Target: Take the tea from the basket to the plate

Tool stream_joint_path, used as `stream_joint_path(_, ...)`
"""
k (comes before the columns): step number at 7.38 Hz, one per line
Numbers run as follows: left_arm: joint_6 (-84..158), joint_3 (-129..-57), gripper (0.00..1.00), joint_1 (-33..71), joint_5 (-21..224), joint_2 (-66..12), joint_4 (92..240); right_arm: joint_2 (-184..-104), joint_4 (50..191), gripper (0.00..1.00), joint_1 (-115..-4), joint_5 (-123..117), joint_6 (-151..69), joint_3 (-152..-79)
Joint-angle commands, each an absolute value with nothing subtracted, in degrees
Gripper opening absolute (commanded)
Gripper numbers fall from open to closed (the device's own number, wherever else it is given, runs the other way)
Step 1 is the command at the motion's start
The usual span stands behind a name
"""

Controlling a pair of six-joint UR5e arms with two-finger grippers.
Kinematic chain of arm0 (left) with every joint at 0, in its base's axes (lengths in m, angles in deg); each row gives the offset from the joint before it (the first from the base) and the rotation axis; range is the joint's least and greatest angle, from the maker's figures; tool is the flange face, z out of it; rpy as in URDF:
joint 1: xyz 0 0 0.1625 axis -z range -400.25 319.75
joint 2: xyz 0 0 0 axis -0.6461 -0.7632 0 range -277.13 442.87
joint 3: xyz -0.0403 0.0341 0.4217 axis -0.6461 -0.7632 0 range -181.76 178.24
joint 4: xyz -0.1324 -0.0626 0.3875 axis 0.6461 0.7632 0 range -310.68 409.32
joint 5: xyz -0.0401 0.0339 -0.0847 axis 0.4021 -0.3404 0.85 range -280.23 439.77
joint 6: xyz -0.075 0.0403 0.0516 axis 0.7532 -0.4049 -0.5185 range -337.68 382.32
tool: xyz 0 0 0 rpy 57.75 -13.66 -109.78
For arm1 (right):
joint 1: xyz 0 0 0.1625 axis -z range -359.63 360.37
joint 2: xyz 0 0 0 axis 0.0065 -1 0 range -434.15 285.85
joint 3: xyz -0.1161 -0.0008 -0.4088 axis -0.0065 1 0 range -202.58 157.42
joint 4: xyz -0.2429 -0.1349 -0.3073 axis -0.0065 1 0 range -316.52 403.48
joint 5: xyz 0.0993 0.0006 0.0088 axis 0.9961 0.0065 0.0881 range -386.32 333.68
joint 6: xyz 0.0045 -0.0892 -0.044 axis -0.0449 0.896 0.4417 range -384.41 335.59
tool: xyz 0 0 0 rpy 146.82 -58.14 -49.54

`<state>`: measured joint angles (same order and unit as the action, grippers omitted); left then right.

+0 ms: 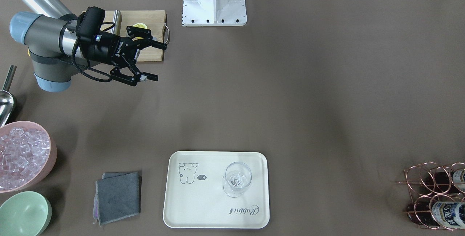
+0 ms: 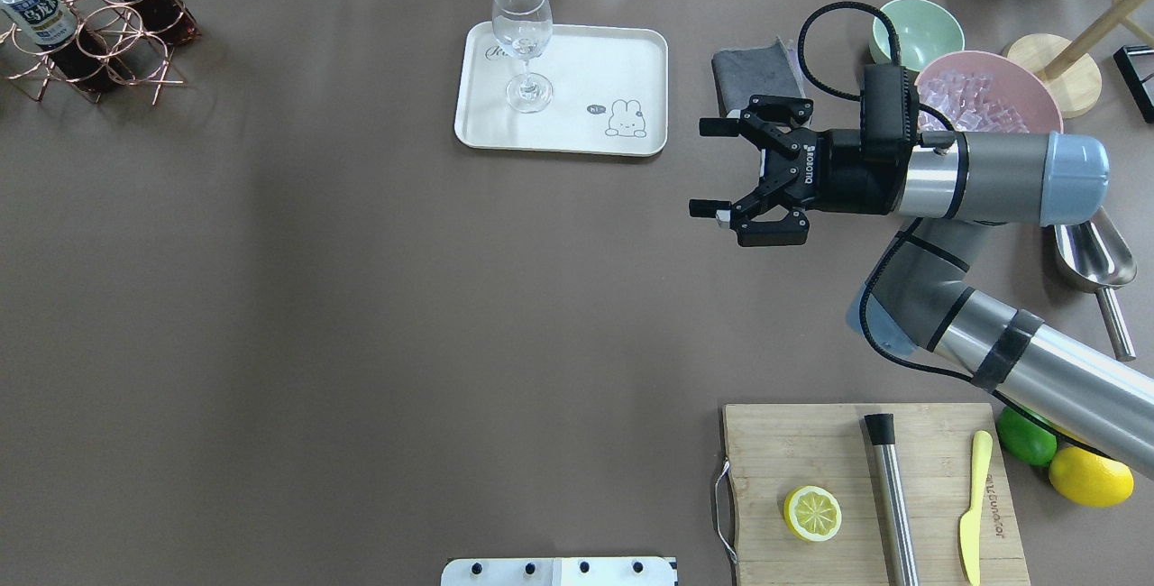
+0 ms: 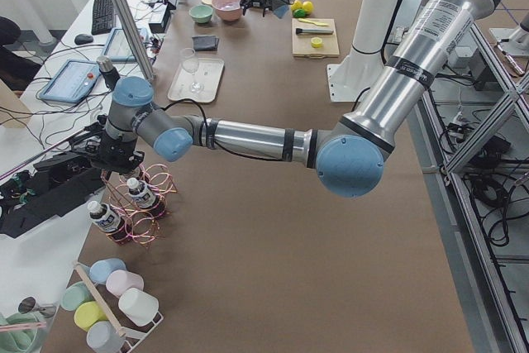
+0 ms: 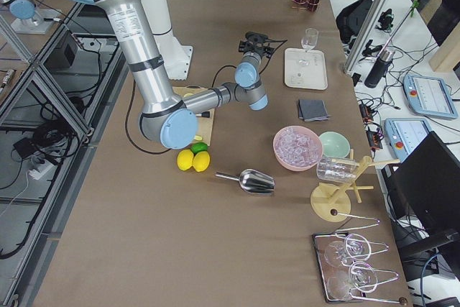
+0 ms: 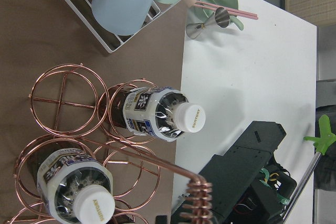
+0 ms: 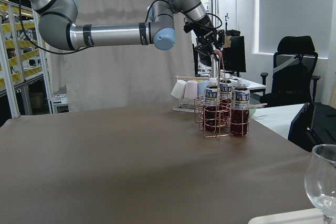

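Observation:
Tea bottles (image 5: 157, 114) with white caps stand in the copper wire basket (image 2: 99, 36) at the table's far left corner; they also show in the overhead view (image 2: 36, 9) and the front view (image 1: 447, 212). My left gripper (image 6: 210, 43) is closing around the basket's coiled handle (image 5: 197, 195). Its fingers are still partly open. The cream plate (image 2: 577, 72) holds only a stemmed glass (image 2: 523, 36). My right gripper (image 2: 700, 168) is open and empty, in the air to the right of the plate.
A grey cloth (image 2: 753, 72), a mint bowl (image 2: 915, 27) and a pink bowl of ice (image 2: 987, 95) lie behind my right arm. A cutting board (image 2: 811, 442) with a lemon half sits near my base. A rack of cups (image 5: 126, 3) stands beside the basket.

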<state>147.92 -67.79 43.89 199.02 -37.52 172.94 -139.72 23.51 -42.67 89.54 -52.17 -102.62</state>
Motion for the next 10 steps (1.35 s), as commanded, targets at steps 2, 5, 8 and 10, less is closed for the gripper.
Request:
stream_joint_path(2, 144.5, -75.8, 0.00, 47.9, 209.2, -37.5, 164.4, -138.0, 23.6, 1.00, -42.2, 89.4, -52.5, -102.7)
stream_joint_path(5, 148.2, -103.4, 0.00, 45.0, 209.1, -32.3, 145.0, -138.0, 24.5, 1.00, -41.6, 89.4, -52.5, -102.6)
stream_joint_path(8, 161.8, -124.3, 0.00, 29.8, 207.4, -32.8, 131.2, -138.0, 24.6, 1.00, -41.5, 89.4, -52.5, -102.6)
stream_joint_path(10, 170.2, -127.5, 0.00, 18.7, 202.7, -43.5, 118.6, -137.9, 24.7, 1.00, -41.3, 89.4, -52.5, -102.6)
